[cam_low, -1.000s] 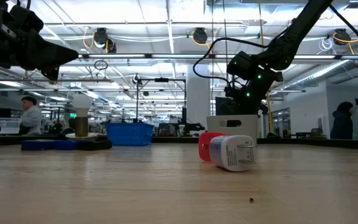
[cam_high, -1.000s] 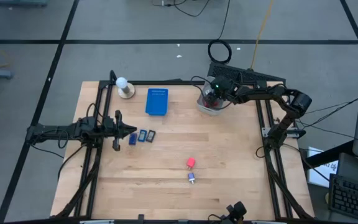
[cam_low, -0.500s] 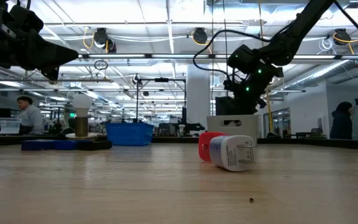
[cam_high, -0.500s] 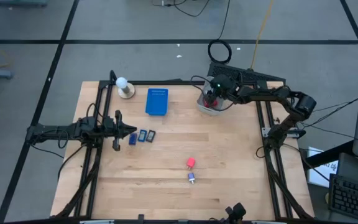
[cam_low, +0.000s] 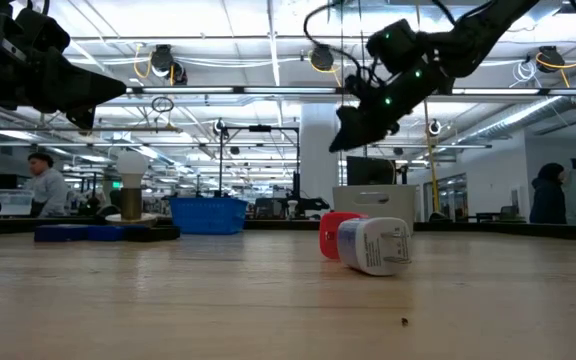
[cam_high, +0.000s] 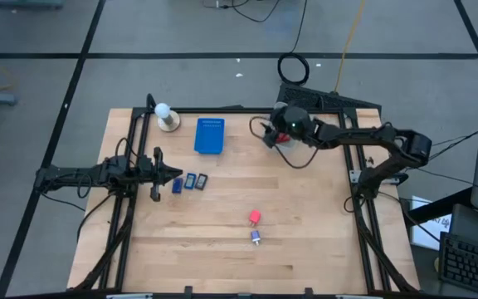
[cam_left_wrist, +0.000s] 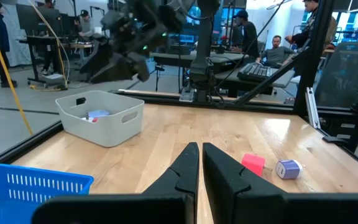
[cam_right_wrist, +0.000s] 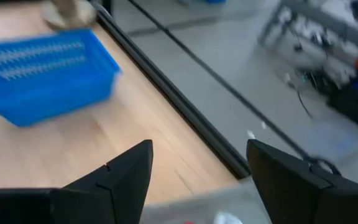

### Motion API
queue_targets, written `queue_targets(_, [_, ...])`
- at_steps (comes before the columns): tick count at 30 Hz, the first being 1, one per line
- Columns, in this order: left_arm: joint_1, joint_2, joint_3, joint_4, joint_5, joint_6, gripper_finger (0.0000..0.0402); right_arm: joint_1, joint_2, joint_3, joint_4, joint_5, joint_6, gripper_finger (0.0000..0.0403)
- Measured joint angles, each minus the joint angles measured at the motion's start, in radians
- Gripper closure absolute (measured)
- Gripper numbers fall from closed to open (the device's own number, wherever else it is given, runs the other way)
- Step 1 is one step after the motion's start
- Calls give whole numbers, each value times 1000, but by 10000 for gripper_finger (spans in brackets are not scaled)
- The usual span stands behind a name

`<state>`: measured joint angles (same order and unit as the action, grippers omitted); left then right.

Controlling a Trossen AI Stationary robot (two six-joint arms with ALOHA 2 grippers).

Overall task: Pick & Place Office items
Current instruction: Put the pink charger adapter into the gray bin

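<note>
The worktop (cam_high: 305, 216) carries one blue basket (cam_high: 209, 135), one white ball on a round base (cam_high: 167, 119), one grey bin (cam_left_wrist: 100, 116), three small dark-blue and grey rectangles (cam_high: 188, 182), one red block (cam_high: 255, 218) and one small white-and-blue piece (cam_high: 256, 237).

Taking the blue basket as the landmark in the high view:
- The ball on its base stands just beside the basket, toward the left arm's side.
- The three rectangles lie side by side in a short row near the basket, on its side toward the worktop's middle; the row's long axis runs across the worktop from the left arm's side toward the right arm's side.
- The red block and the white-and-blue piece lie well apart from the basket, near the worktop's middle, close to each other but not touching. In the low view the white-and-blue piece (cam_low: 374, 245) lies on its side, with the red block (cam_low: 334, 232) behind it.
- The grey bin stands on the basket's other side; in the left wrist view something small lies inside it, and what it is cannot be told.

The left gripper (cam_high: 175, 175) hovers just beside the row of rectangles; its jaws are closed together and grip nothing.

The right gripper (cam_high: 269, 134) hangs above the edge of the grey bin; its jaws stand wide apart, with nothing between them.
</note>
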<state>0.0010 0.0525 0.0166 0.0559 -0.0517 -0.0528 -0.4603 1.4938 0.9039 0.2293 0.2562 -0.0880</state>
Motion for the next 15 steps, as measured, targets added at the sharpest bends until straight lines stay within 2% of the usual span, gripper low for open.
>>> queue_targets(11, [0,0,0,0,0,0,380,166,0,0,156,-1,-34,152])
queue_targets(15, [0,0,0,0,0,0,380,213,0,0,164,-74,-33,152])
